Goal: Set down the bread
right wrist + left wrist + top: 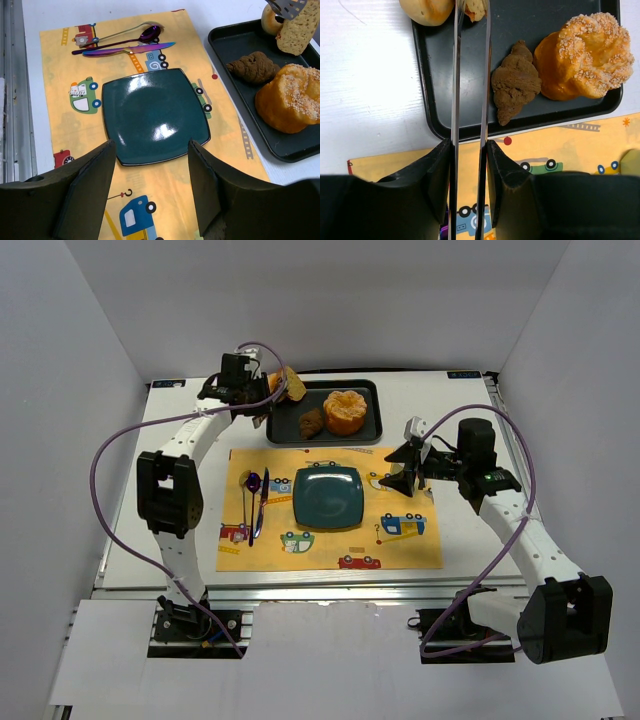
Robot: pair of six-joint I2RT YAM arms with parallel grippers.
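At tray's corner, upright bread, perhaps aloft.

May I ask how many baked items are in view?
4: slice and roll at the tray's far-left corner; brown chunk mid-tray; sesame bun on its right end.

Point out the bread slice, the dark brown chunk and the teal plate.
bread slice (300, 31): right wrist view, on its light tan face.
dark brown chunk (515, 82): left wrist view, on the middle of its lumpy top.
teal plate (155, 117): right wrist view, on its bare centre.
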